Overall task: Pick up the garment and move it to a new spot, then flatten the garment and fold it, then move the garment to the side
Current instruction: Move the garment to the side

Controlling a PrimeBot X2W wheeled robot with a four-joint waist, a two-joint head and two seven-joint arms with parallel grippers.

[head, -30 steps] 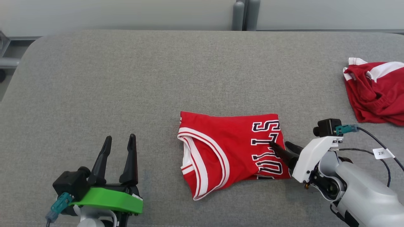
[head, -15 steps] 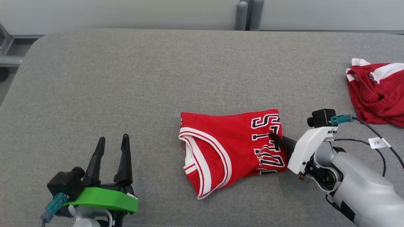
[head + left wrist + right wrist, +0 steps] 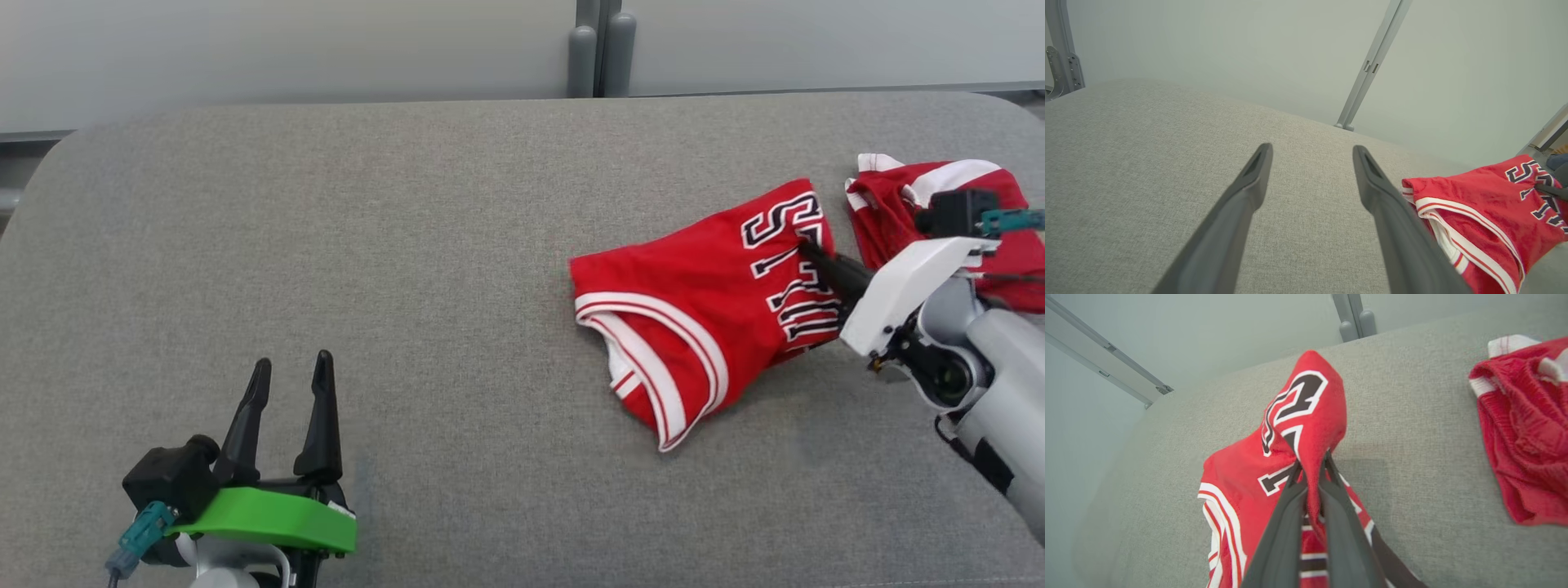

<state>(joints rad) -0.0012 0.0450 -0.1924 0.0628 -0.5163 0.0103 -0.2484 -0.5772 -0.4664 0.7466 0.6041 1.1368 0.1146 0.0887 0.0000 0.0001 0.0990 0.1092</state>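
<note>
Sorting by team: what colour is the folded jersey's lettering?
Black lettering, white-outlined, on red fabric jersey; right wrist view.

Folded red jersey [image 3: 694,310] lies right of centre on the grey padded table [image 3: 326,245]. Its lettered right edge is raised, pinched in the right gripper [image 3: 807,243]. A second red garment [image 3: 886,204] lies crumpled just beside it, far right. Left gripper [image 3: 294,361] is at near left, fingers parted, holding nothing.

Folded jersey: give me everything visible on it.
The jersey is red knit-looking fabric with white-and-red striped trim and black, white-outlined lettering. It is folded into a rough, rumpled rectangle. Its lettered end is pinched in the shut right gripper and raised; the trimmed end rests on the grey padded surface, on the robot's right, close beside another red garment.
</note>
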